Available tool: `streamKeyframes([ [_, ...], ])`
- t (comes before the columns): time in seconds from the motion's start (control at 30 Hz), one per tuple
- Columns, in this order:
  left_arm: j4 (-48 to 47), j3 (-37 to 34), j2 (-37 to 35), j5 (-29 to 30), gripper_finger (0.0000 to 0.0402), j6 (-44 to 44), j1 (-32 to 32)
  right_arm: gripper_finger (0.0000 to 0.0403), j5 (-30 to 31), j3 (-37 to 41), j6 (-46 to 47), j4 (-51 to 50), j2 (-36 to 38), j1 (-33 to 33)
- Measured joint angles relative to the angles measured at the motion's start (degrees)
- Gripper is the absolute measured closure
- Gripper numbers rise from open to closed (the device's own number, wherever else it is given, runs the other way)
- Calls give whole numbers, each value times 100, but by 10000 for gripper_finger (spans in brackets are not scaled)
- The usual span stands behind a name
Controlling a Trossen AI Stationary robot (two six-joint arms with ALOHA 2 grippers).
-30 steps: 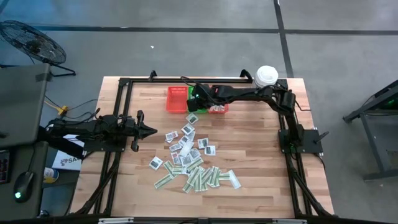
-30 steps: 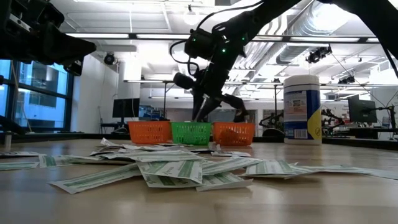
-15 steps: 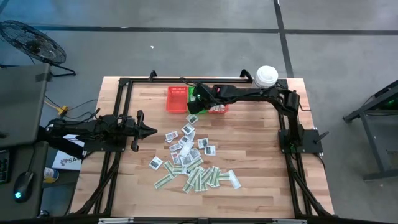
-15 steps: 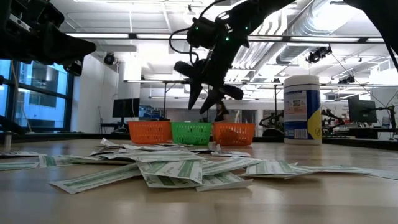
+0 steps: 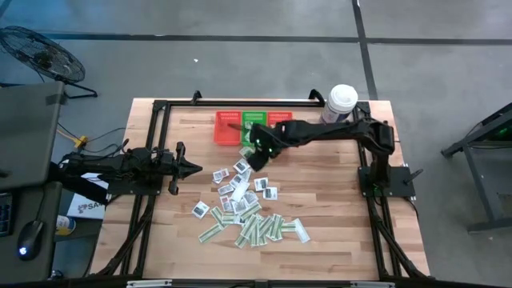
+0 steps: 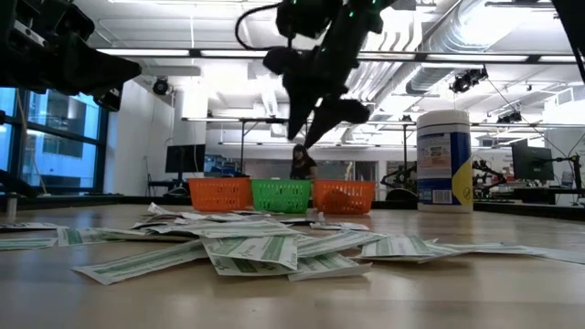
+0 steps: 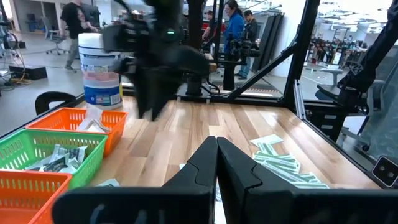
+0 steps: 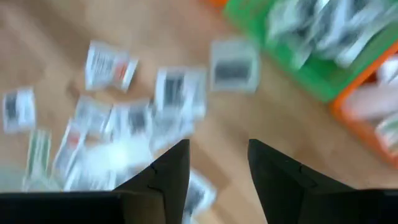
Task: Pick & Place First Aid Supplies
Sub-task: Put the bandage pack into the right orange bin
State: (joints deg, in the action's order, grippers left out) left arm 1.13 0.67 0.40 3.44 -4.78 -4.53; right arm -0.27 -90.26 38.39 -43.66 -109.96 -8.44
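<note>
The first aid supplies (image 5: 244,200) lie scattered on the wooden table: squarish white packets and narrow green-and-white strips, which fill the foreground of the low view (image 6: 247,247). My right gripper (image 5: 256,158) hangs open and empty in the air over the far end of the scatter, just near of the green basket (image 5: 254,120). In its wrist view (image 8: 217,149) white packets (image 8: 177,93) show blurred beneath it. It is raised well above the table in the low view (image 6: 320,126). My left gripper (image 5: 192,167) waits shut at the table's left, fingers together (image 7: 216,149).
Three small mesh baskets stand in a row at the far edge: red (image 5: 228,128), green, and orange (image 5: 280,120), with packets inside the green one (image 7: 56,155). A white tub with a blue label (image 5: 340,102) stands right of them. People move in the room beyond the table.
My right gripper has drawn back from over the green basket toward the table's near edge and has risen, ending over the far end of the scattered packets. Its fingers stay apart. The packets on the table lie as before.
</note>
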Motion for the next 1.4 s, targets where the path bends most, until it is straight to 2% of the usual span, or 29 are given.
streamKeyframes([
  [0.2,0,0,0,2,400,0,1,247,-15,225,-137,-723,308,492],
  [0.37,0,0,0,1,400,0,0,247,-16,1158,190,-531,859,955],
  [0.57,0,0,0,2,400,0,0,247,70,2386,1476,-224,1589,1601],
  [0.77,0,0,-2,0,400,0,-1,247,239,3057,3086,-108,2120,2297],
  [1.13,0,0,0,0,400,0,1,247,51,3285,5259,103,2025,3203],
  [1.4,0,0,-2,2,400,0,-1,247,-487,3219,5580,999,1393,3517],
])
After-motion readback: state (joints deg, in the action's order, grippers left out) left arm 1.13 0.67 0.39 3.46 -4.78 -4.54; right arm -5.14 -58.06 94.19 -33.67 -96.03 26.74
